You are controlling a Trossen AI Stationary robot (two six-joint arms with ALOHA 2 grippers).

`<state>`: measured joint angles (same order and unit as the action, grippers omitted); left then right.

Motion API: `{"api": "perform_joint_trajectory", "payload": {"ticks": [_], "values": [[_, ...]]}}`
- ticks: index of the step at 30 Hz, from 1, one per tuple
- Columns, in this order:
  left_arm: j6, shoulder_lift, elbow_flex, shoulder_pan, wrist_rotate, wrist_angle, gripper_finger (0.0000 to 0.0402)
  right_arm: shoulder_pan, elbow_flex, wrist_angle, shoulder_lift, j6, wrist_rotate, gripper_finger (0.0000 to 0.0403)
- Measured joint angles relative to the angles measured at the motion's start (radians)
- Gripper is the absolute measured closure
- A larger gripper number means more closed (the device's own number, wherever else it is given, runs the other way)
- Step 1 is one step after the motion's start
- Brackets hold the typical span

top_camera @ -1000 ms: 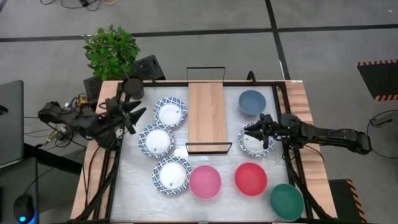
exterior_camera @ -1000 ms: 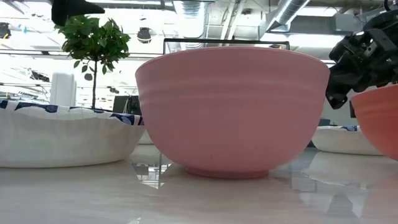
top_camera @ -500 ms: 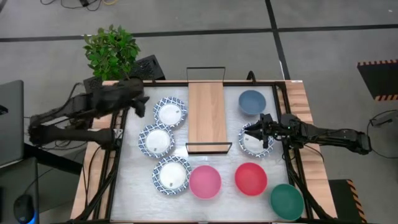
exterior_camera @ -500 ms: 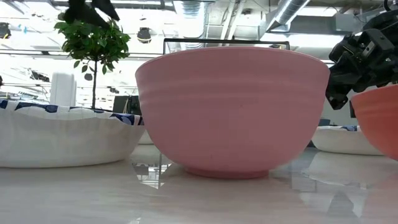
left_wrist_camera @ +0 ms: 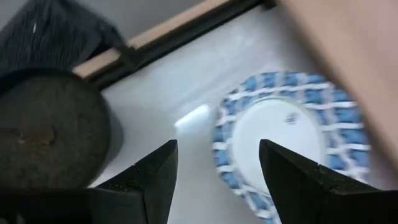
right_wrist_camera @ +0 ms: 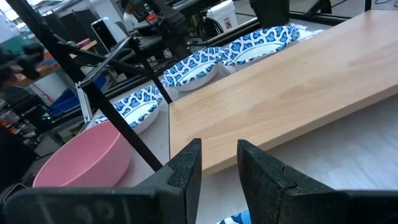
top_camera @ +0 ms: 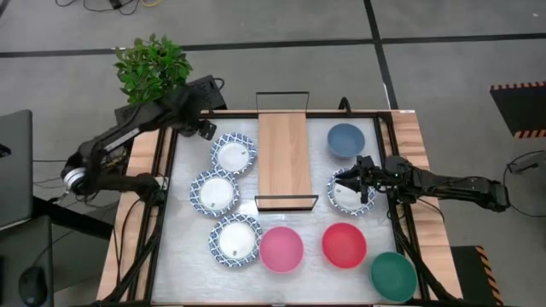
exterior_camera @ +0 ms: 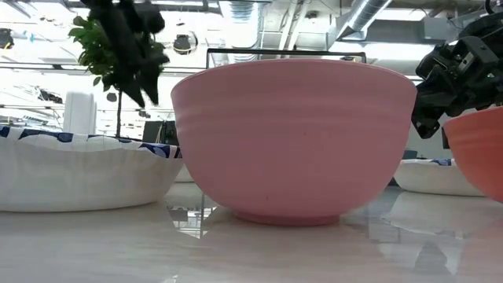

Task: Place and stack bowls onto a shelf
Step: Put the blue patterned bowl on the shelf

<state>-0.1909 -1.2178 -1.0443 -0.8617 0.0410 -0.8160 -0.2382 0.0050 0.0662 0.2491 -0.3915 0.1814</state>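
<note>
Now — shelf (top_camera: 284,156) bare, bowls (top_camera: 280,248) empty; left tool (top_camera: 203,128) spread, right tool (top_camera: 365,181) part open.

Robotics lab or workshop: exposed ceiling ducts (exterior_camera: 377,12), grey concrete floor (top_camera: 444,77), hazard-striped marking (top_camera: 520,85), cluttered workbenches (right_wrist_camera: 37,68).

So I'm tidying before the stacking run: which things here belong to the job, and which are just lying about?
Belongs to the job:
- patterned bowls
- blue bowl
- pink bowl
- red bowl
- green bowl
- shelf

Just lying about:
- potted plant
</note>
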Motion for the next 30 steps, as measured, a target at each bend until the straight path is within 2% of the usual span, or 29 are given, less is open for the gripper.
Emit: {"api": "perform_joint_trajectory", "payload": {"ticks": [9, 16, 21, 30], "values": [[0.053, -0.248, 0.000, -0.006, -0.001, 0.007, 0.0191, 0.000, 0.000, 0.000, 0.000, 0.000, 0.000, 0.0274], [0.078, -0.395, 0.000, -0.002, -0.011, 0.043, 0.0191, 0.000, 0.000, -0.001, 0.000, -0.001, 0.000, 0.0274], [0.086, -0.442, 0.000, -0.002, -0.064, 0.064, 0.0191, 0.000, 0.000, -0.001, 0.000, -0.001, 0.000, 0.0274], [0.109, -0.444, 0.000, -0.002, -0.084, 0.063, 0.0192, 0.000, 0.000, -0.002, 0.000, -0.001, 0.000, 0.0274]]}}
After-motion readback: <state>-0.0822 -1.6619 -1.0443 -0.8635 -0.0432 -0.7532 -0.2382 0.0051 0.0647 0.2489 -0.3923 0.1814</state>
